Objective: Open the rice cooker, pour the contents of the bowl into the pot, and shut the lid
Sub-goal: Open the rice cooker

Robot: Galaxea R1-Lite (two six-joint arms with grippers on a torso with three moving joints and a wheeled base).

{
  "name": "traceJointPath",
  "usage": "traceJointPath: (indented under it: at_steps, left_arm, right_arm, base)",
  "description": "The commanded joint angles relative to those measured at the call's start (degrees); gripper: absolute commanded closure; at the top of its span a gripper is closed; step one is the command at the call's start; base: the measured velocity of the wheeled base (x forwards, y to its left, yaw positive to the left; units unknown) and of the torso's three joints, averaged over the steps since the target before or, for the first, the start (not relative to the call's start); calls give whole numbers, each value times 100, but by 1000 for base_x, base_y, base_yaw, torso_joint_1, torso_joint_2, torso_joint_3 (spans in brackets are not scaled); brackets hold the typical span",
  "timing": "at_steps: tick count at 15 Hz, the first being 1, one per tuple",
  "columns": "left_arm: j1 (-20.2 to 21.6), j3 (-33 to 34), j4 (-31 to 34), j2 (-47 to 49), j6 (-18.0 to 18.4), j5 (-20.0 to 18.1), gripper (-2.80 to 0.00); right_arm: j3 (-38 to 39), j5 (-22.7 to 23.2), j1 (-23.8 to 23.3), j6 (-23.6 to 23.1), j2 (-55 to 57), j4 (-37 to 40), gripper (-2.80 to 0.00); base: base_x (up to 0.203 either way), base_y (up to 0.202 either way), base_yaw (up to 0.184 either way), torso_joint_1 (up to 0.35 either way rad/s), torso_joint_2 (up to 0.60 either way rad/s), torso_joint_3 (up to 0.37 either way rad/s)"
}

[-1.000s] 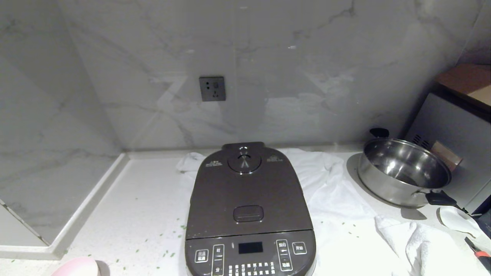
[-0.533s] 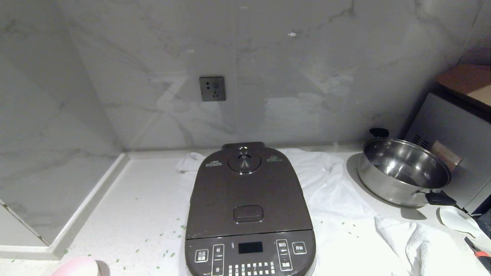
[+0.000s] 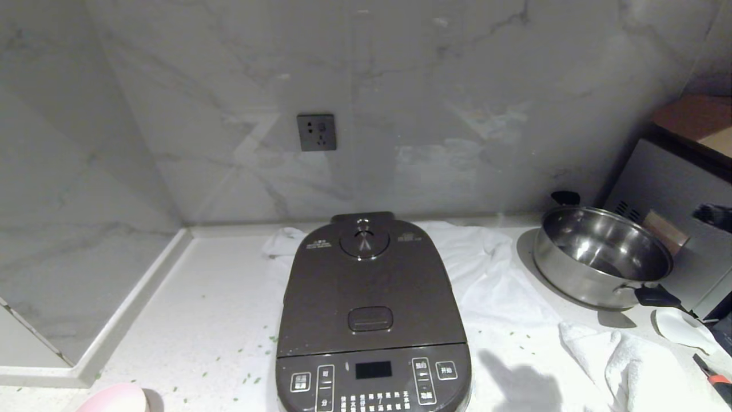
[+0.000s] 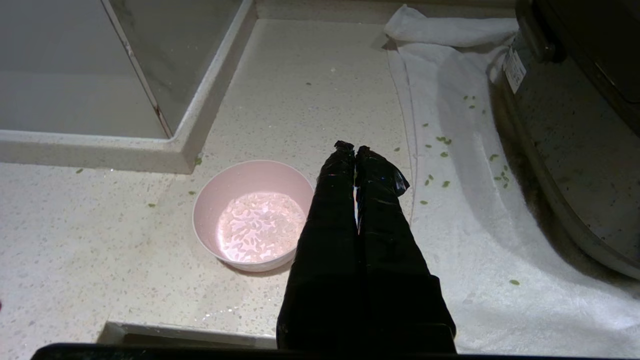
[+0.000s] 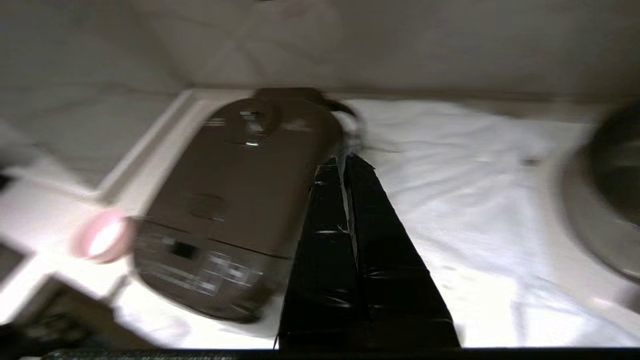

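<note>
My right tool [image 5: 345,160], fingers pressed together and empty, is moving at the right of the shut cooker [image 3: 372,303] to press its lid [image 3: 366,286] release; my left tool [image 4: 355,148], likewise closed and empty, waits beside the bowl [image 4: 252,215] at the desk's [image 3: 189,320] front edge.

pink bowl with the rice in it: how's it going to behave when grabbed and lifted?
The bowl looks like thin plastic, so probably light and rigid. Its smooth rim may slip in a narrow pinch. It holds only a shallow layer of loose rice, which would likely shift or spill if tilted early.
</note>
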Motion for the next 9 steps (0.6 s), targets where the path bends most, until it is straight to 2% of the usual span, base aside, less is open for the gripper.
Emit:
traceJointPath:
  at_steps: [1,3,5,7,9]
  left_arm:
    - [-1,0,9,-10,-4,4,0]
    - [-1,0,9,-10,-4,4,0]
    - [-1,0,9,-10,-4,4,0]
    - [-1,0,15,-10,-4,4,0]
    - [-1,0,17,-10,-4,4,0]
  right_arm:
    - [-617,-331,1255,306,1492,21,0]
    - [-890,-1099,2299,788,2127,21,0]
    - [-1057,-1742,2981,1091,2784,15,0]
    - [-1120,-1952,3291,1235,3139,31,0]
    - [-1129,-1971,3329,1437,3363,211,0]
  base:
    - [0,0,0,0,0,0]
    - [0,0,0,0,0,0]
    - [0,0,0,0,0,0]
    - [0,0,0,0,0,0]
    - [0,0,0,0,0,0]
